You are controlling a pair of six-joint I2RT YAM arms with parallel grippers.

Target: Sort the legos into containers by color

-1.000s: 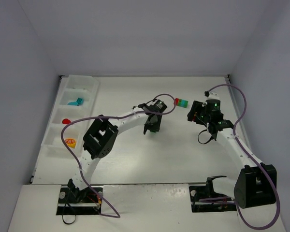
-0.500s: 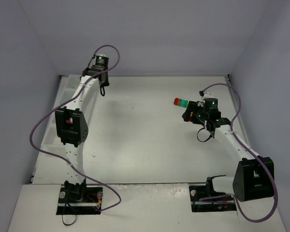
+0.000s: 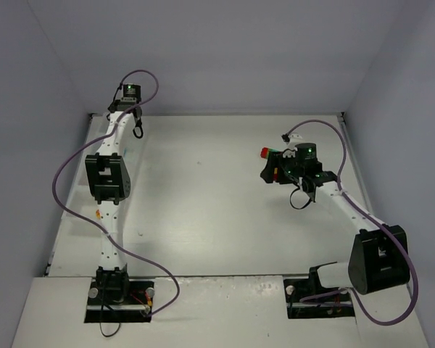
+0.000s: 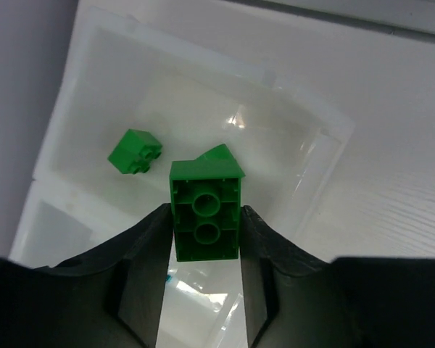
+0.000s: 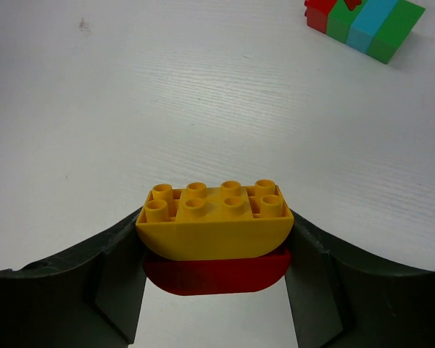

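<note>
Green brick (image 4: 204, 190) pinched in my left gripper (image 4: 204, 217) over tray compartment (image 4: 275, 138) containing two loose green legos (image 4: 134, 151), my right gripper (image 5: 215, 217) clamping yellow-on-red clump (image 5: 203, 235), multicolour clump (image 5: 364, 20) lying beyond.

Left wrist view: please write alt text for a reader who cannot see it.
The left gripper holds a green brick above a translucent white tray compartment. A second green brick lies in that compartment, and a green corner shows behind the held one.

White table (image 3: 203, 217), pale grey walls (image 3: 225, 51) on 3 sides.
</note>
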